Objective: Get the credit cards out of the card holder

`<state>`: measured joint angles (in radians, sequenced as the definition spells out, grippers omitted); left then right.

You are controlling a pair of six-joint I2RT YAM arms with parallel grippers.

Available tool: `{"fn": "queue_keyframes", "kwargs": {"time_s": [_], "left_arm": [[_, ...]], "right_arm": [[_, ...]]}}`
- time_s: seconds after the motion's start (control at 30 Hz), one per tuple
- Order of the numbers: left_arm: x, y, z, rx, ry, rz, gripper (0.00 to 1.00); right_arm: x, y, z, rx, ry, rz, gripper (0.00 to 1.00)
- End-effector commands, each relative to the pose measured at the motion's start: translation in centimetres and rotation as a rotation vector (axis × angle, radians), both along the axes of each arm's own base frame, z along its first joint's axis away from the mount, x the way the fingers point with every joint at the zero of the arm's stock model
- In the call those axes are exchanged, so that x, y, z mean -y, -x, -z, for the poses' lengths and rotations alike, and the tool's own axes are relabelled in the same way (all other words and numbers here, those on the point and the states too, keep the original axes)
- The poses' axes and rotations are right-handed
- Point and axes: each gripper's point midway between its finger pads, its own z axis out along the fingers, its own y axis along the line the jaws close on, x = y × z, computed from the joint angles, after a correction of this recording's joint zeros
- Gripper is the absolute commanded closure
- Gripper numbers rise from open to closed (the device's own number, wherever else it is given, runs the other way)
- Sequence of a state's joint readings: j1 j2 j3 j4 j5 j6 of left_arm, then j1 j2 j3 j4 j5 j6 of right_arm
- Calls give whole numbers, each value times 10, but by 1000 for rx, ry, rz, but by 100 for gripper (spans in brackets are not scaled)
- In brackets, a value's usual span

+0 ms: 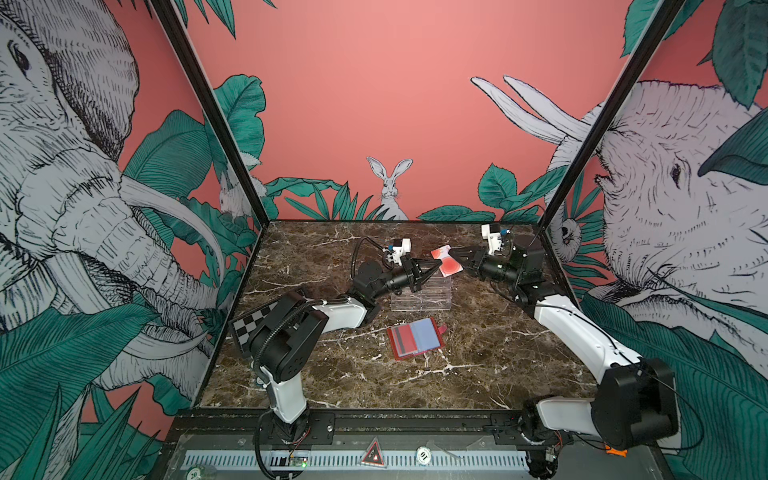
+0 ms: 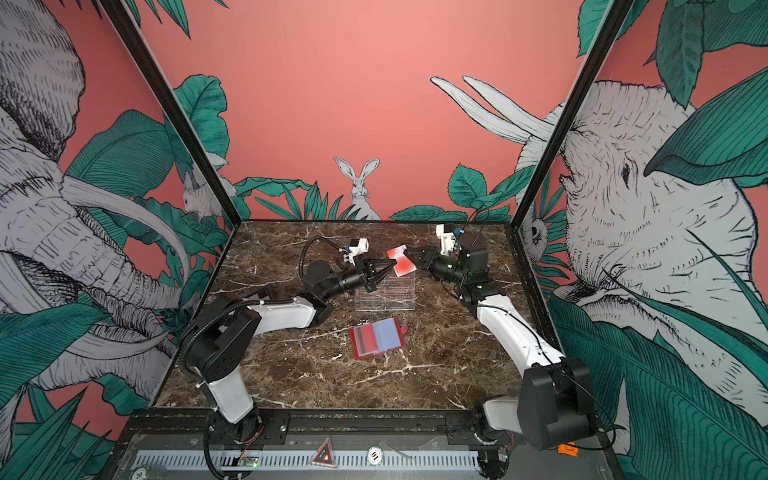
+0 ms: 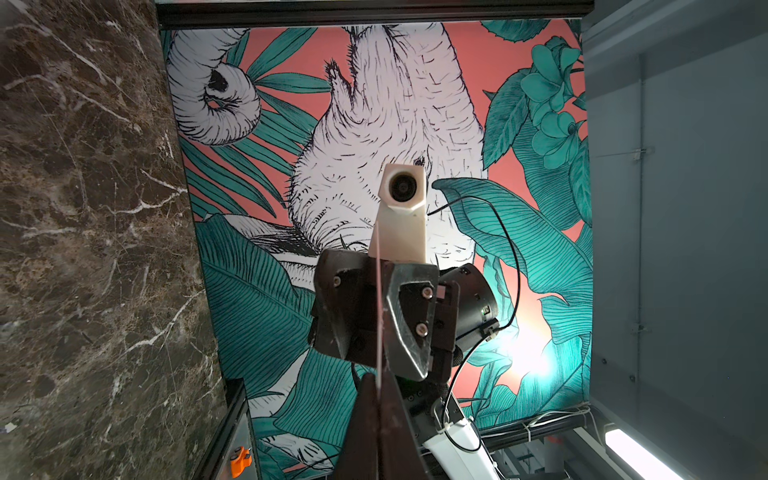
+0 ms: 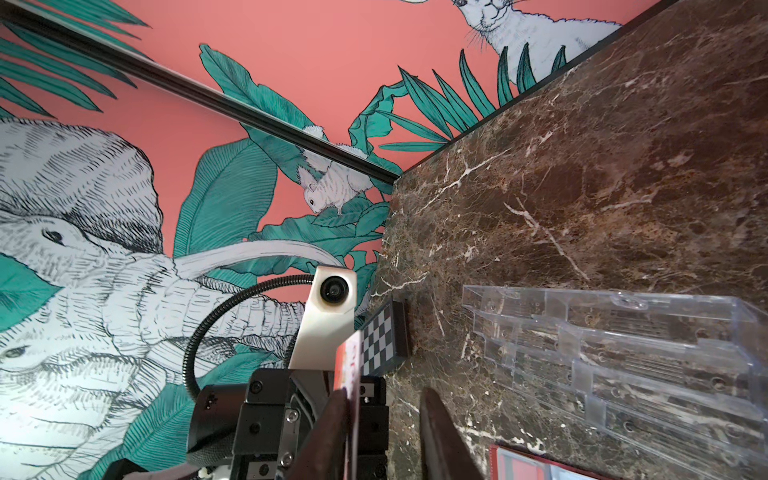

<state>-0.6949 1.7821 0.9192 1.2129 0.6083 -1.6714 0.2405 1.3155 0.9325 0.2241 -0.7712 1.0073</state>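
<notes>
While the left gripper (image 1: pixel 434 270) clamps the red-and-white card (image 1: pixel 449 262) in both top views, the right gripper (image 1: pixel 457 259) straddles its opposite edge, the card holder (image 1: pixel 415 338) lying open well below both. Left wrist: card (image 3: pixel 379 311) edge-on between pressed fingers (image 3: pixel 361 415). Right wrist: card (image 4: pixel 351 365) touches one finger (image 4: pixel 328 432), the other apart.
</notes>
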Motion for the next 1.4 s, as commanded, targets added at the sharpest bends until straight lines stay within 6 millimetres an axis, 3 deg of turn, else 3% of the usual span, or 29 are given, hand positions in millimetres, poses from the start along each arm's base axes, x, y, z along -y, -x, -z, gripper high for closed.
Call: {"fn": "queue_keyframes", "kwargs": {"time_s": [0.0, 0.3, 0.43, 0.47, 0.63, 0.9, 1.13, 1.37], "left_arm": [[-1, 4, -6, 33, -1, 4, 100], [1, 3, 7, 19, -36, 14, 100], [2, 3, 11, 19, -41, 15, 100], [2, 3, 11, 21, -43, 16, 96], [-2, 3, 13, 40, -60, 2, 50], [-26, 2, 9, 144, -167, -82, 17], [-69, -7, 6, 268, -343, -235, 5], [-106, 4, -13, 488, -589, -330, 2]], "right_arm": [[-4, 7, -10, 50, -20, -27, 78], [-7, 12, -10, 41, -58, -50, 100], [-7, 14, -8, 32, -61, -55, 100], [-7, 15, -7, 30, -60, -56, 100], [-4, 15, -7, 30, -44, -48, 100], [0, 18, -5, 49, 15, -59, 100], [9, 22, -3, 123, 101, -64, 100], [12, 25, 5, 200, 178, -106, 100]]}}
